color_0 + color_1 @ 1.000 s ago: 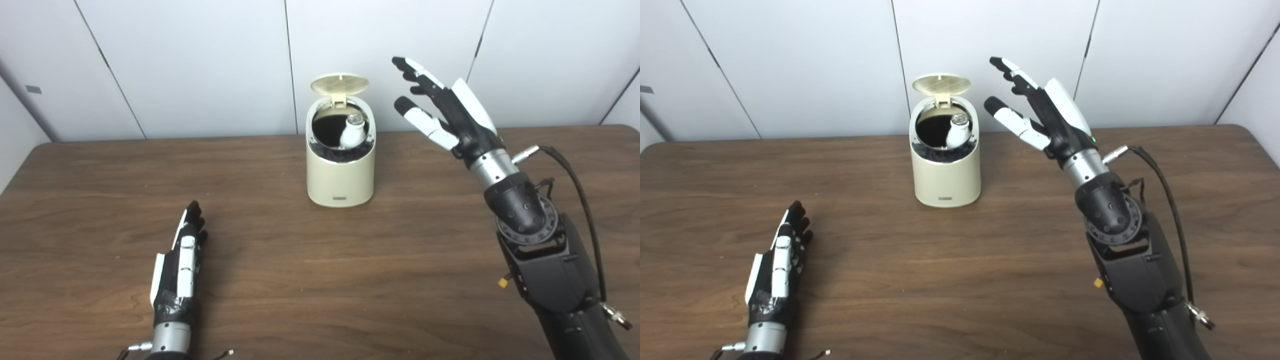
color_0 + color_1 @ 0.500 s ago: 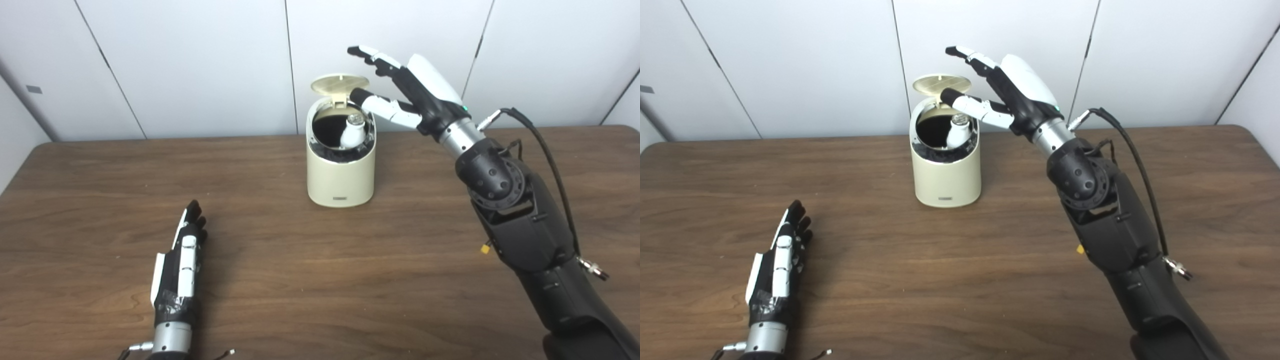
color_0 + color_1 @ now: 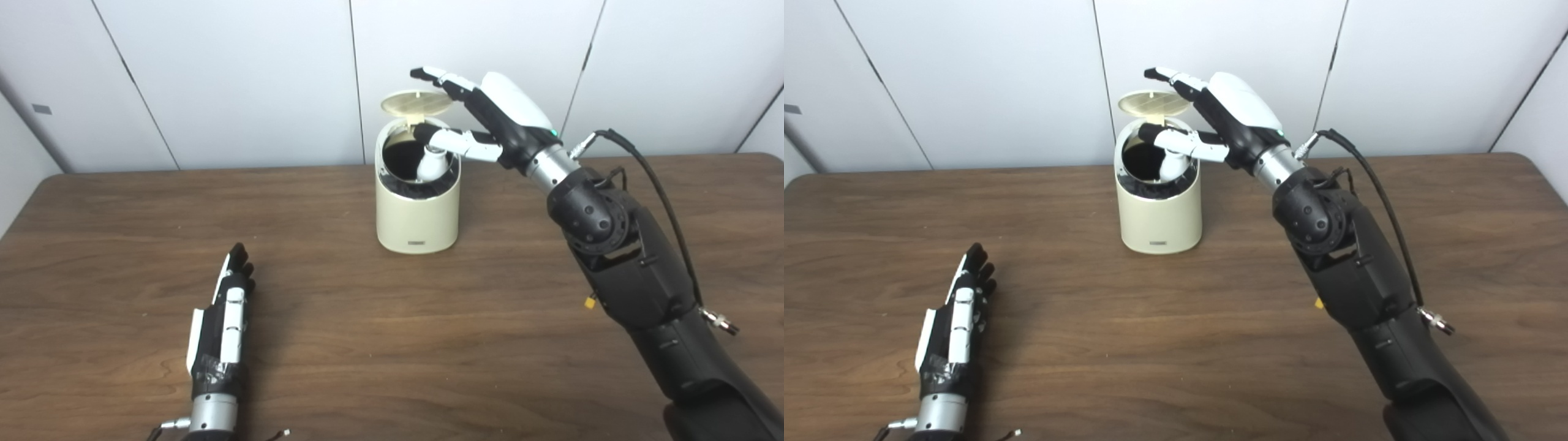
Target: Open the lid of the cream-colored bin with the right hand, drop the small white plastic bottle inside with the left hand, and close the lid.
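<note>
In the left eye view, the bin [image 3: 418,205] stands upright near the far edge of the table [image 3: 392,318], its lid [image 3: 418,102] raised on its hinge at the back. The bottle [image 3: 432,165] leans inside the bin's dark opening, its upper part visible against the right inner wall. The right hand [image 3: 490,116] reaches in from the right at lid height, spread wide and holding nothing; its fingers [image 3: 438,76] stretch above the lid's right edge, while the thumb [image 3: 447,139] extends over the bin's mouth, just above the bottle. Whether any fingertip touches the lid cannot be told. The left hand [image 3: 220,318] is held above the table well apart from the bin, toward the near left, fingers straight and close together, empty. In the right eye view, the same layout shows with the bin [image 3: 1160,208] left of centre, lid [image 3: 1153,101] up, and the bottle [image 3: 1170,166] partly hidden behind the thumb [image 3: 1176,138]. The right hand [image 3: 1228,113] stays splayed with the lid between its fingers and thumb; the left hand [image 3: 955,318] hovers near the lower left corner.
</note>
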`<state>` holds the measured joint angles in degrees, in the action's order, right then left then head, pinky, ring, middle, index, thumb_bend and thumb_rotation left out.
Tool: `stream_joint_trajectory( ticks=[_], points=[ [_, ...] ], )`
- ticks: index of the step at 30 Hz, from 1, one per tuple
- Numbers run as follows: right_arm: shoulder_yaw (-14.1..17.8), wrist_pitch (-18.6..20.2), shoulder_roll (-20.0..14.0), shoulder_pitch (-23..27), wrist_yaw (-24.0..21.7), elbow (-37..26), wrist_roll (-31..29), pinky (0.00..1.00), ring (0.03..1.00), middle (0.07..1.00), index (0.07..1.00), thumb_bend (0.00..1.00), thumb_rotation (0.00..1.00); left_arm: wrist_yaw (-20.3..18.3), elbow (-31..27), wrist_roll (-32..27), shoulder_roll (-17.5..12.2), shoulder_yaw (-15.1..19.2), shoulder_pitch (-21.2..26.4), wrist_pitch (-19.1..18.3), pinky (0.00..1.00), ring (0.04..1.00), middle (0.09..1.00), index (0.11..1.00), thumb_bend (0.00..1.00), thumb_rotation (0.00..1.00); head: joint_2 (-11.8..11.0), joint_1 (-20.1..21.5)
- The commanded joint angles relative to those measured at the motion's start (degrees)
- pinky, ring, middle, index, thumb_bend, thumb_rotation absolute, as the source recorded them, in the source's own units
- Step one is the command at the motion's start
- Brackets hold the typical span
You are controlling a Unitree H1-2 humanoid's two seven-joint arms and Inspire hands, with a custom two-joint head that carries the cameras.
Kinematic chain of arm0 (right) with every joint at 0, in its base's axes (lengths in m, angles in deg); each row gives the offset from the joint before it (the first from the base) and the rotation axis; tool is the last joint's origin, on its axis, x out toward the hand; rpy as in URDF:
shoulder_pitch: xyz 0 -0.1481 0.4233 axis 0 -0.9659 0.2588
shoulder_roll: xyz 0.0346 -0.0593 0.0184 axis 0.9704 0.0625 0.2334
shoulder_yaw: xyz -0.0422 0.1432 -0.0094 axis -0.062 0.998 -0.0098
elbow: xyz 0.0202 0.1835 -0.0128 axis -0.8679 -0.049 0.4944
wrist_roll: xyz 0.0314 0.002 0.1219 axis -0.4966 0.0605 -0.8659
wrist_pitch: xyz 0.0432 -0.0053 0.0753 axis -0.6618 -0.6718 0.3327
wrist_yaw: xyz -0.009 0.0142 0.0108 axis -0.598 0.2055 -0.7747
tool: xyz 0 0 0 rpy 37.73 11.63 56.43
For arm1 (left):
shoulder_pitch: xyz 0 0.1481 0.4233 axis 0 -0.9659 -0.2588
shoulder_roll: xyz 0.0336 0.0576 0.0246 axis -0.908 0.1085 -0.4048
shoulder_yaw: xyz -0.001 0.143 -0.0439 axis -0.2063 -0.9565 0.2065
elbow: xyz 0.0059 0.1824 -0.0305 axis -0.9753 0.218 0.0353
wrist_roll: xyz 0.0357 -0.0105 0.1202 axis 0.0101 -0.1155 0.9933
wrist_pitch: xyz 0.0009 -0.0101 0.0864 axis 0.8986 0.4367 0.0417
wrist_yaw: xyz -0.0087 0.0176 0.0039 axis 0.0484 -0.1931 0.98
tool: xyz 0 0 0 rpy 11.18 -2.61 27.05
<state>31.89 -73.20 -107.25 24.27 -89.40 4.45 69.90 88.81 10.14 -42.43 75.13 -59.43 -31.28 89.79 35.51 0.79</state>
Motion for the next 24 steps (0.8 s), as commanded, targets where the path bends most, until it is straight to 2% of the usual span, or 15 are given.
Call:
stream_joint_trajectory(
  ticks=[1,8,16,24],
  points=[
    [0.7,-1.2,-1.1,2.0,-0.1,-3.0,0.4,0.81,0.892,0.895,0.871,0.57,0.99,0.2,3.3,0.2,1.2,-0.9,-0.3,1.8,1.0,0.989,0.998,1.0,0.35,0.89,0.1,0.2],
    [1.1,-0.5,-1.7,-0.9,-1.3,-6.8,1.0,0.85,0.912,0.899,0.863,0.56,0.95,-0.1,3.9,0.3,1.0,-0.8,0.0,2.0,1.0,1.0,1.0,1.0,0.36,0.88,0.0,0.3],
    [0.8,-0.5,-2.1,-4.6,-2.6,-10.6,2.7,0.9,0.935,0.902,0.869,0.57,0.97,0.1,4.6,1.3,0.9,-0.9,0.4,2.3,1.0,1.0,1.0,1.0,0.34,0.89,-0.1,0.5],
    [1.7,-0.6,-1.5,-5.9,-3.1,-10.6,1.6,0.88,0.935,0.904,0.871,0.58,0.95,0.3,5.0,1.8,1.0,-1.0,0.6,3.0,1.0,1.0,1.0,1.0,0.35,0.87,0.0,0.3]
  ],
)
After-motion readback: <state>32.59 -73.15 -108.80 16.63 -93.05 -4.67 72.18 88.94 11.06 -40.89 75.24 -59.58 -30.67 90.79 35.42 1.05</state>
